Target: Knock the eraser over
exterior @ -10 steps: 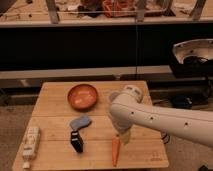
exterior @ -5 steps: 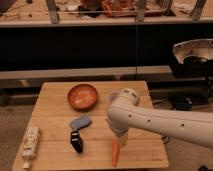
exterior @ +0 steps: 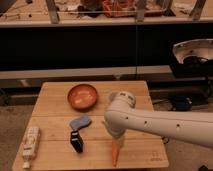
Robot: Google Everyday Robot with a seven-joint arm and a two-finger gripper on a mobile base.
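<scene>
Camera view of the wooden tabletop (exterior: 50, 102) with 1 white robot arm (exterior: 160, 125) reaching in from the right. We see the arm bend near the tabletop's middle and point down, so that the end effector (exterior: 118, 138) hovers well above the tabletop, in our view by the upper end of the orange carrot (exterior: 115, 153), which lies near the front edge. We cannot tell whether the end effector is spread or pressed together, since the arm covers much of it. The eraser (exterior: 76, 141), a small black block, stands upright on the tabletop to the left of the carrot and apart from the end effector. Just behind it lies a flat blue-grey pad (exterior: 80, 122). An orange bowl (exterior: 82, 96) stands further back. 1 white tube (exterior: 31, 145) lies along the left edge.
</scene>
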